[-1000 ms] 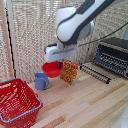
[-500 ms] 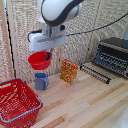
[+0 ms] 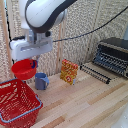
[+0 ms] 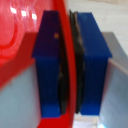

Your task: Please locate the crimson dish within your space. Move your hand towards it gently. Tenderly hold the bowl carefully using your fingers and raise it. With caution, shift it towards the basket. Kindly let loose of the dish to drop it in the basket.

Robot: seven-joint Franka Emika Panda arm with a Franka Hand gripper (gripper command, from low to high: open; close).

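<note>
Red bowl airborne, rim pinched between blue fingers clenched on it, as the wrist view shows wall sandwiched between pads; carried above worktop, up and left of blue mug and near far edge of basket. Hung from white gripper by one side so open bowl clears mug, likely heading over basket for release. Orange packet and black appliance off toward exterior view's right, out of path.

arm: bulky, rounded white shell, grey joint band | end effector: white blocky housing | fingers: short, dark blue, black inner pads
</note>
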